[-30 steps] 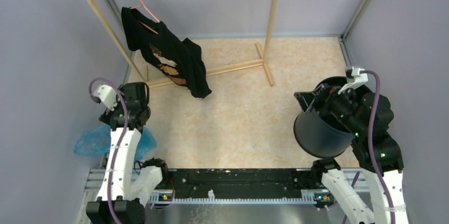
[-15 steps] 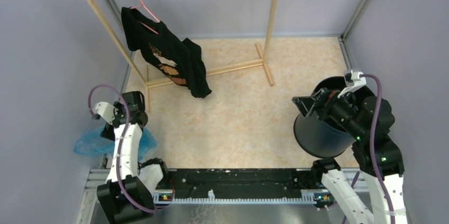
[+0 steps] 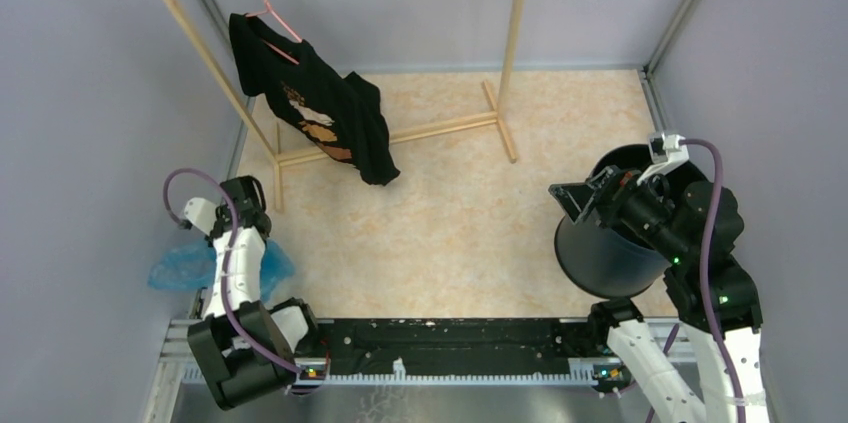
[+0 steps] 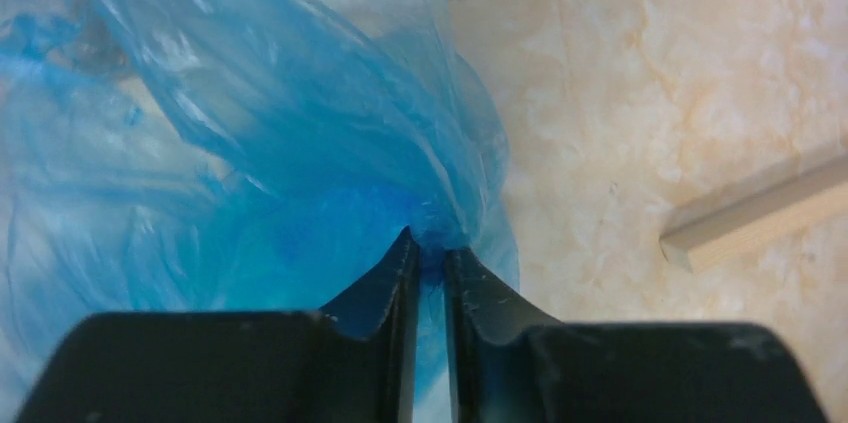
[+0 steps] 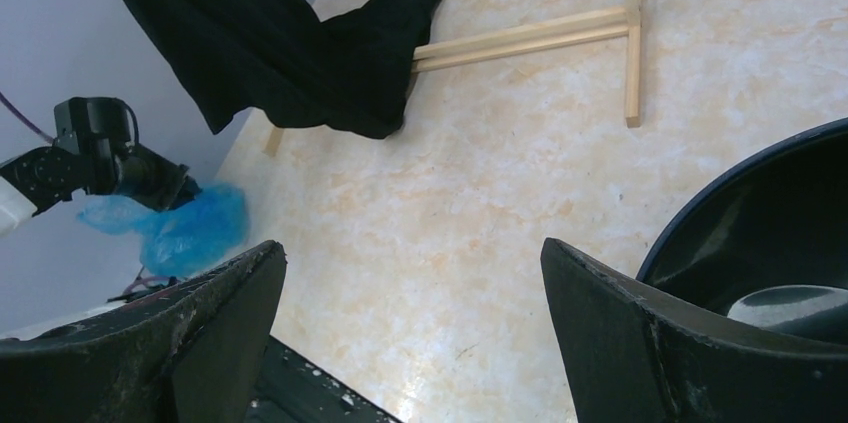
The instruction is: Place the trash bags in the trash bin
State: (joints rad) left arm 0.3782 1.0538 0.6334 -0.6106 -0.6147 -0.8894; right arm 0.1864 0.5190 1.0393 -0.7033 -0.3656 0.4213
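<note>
Trash bags [image 4: 250, 143] sit with a fold pinched between the left jaws; right jaws stand wide open.

Beige marbled surface [image 3: 470, 223] here. Blue trash bag [image 3: 175, 270] crumpled at its left edge, black trash bin [image 3: 590, 258] on the right. Wooden rack [image 3: 450, 126] stands at the back.

Count: 1 blue trash bag [image 3: 178, 269]; 1 black trash bin [image 3: 598, 261]; 1 black shirt [image 3: 318, 108]; 1 pink hanger [image 3: 268, 11]; 1 wooden clothes rack [image 3: 517, 3].
</note>
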